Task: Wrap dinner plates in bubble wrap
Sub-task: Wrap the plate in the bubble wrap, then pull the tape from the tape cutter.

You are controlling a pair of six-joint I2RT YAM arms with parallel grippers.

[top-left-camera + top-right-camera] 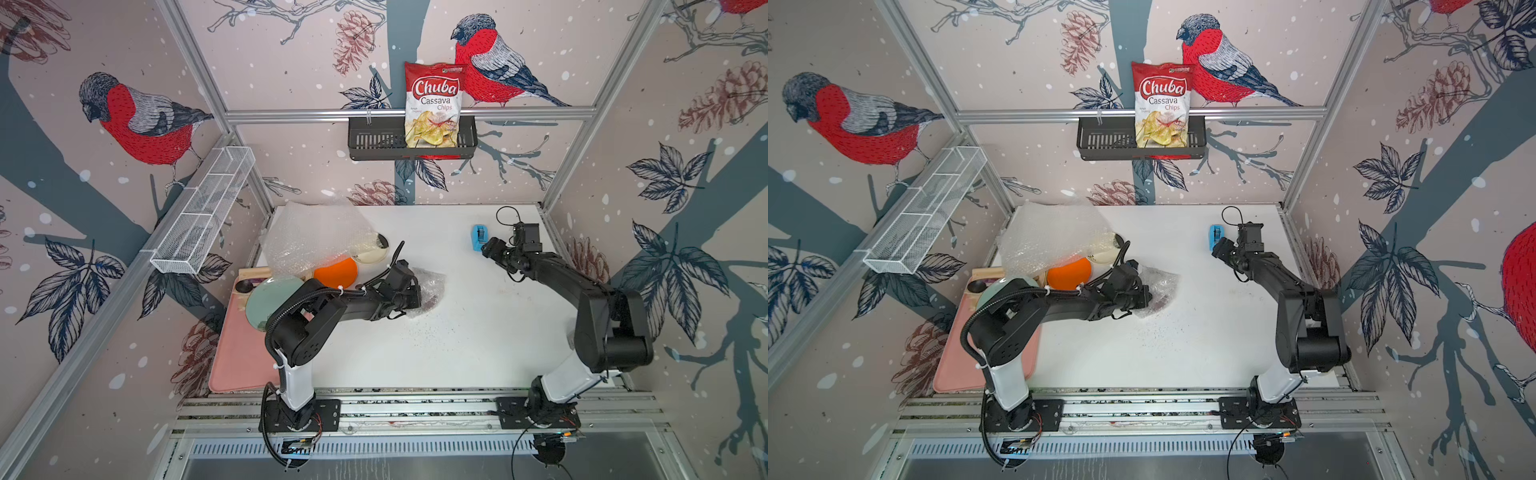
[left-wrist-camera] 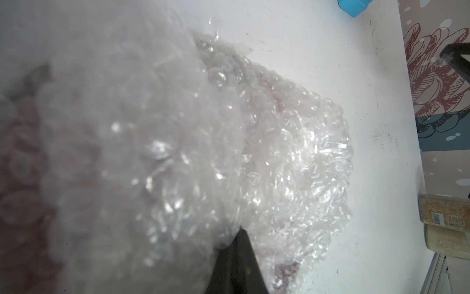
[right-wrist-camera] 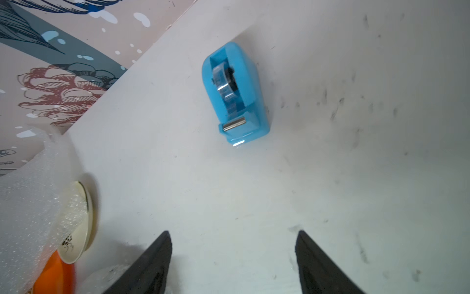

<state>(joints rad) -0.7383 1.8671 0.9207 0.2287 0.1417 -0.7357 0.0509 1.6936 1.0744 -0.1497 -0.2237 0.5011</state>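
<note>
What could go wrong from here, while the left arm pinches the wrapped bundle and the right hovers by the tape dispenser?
1. The left gripper is shut on the bubble wrap bundle at one edge; no tape shows, so its folds may spring open.
2. The right gripper, open and empty, might shove the tape dispenser rather than grasp it.

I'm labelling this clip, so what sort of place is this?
Probably a robot test booth: two arms bolted by a white table, aluminium frame with bird wallpaper, chip bag in a wall basket.
</note>
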